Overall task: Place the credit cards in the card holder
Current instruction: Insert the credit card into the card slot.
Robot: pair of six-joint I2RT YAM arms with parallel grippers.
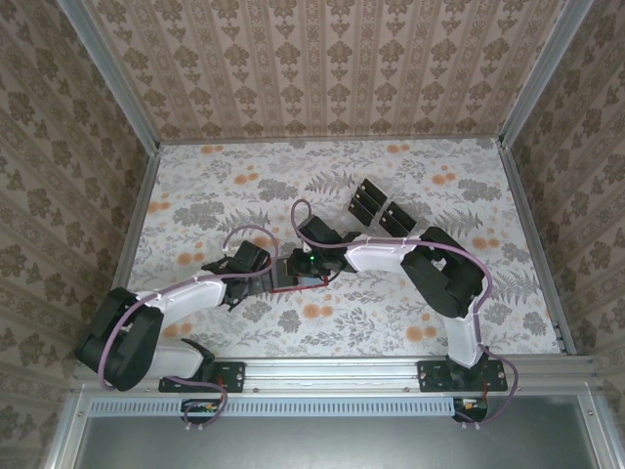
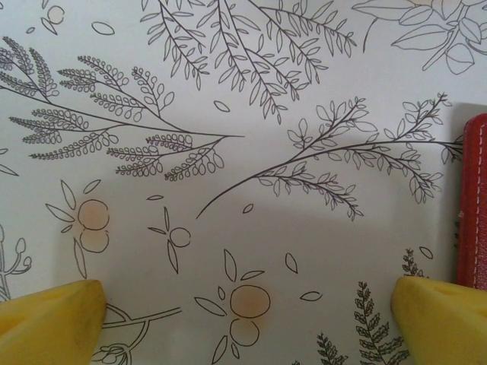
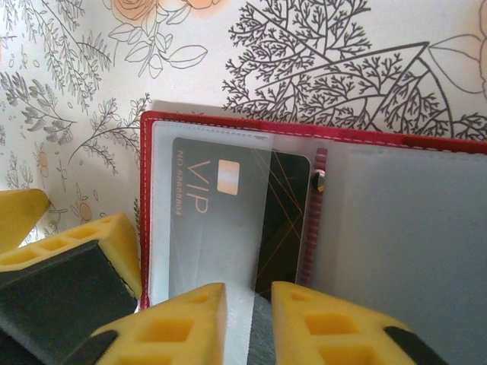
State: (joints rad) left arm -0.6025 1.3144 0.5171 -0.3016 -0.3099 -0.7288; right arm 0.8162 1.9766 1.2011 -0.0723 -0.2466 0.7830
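The card holder [image 3: 228, 120] is laid open near the middle of the table [image 1: 439, 313]. A credit card [image 3: 205, 220], partly inside its clear pocket [image 3: 161, 251], lies under the part-open right gripper [image 3: 247, 300], seemingly to be pushed deeper. The left gripper [image 2: 247, 300] is held wide open beside the holder, probably for steadying.
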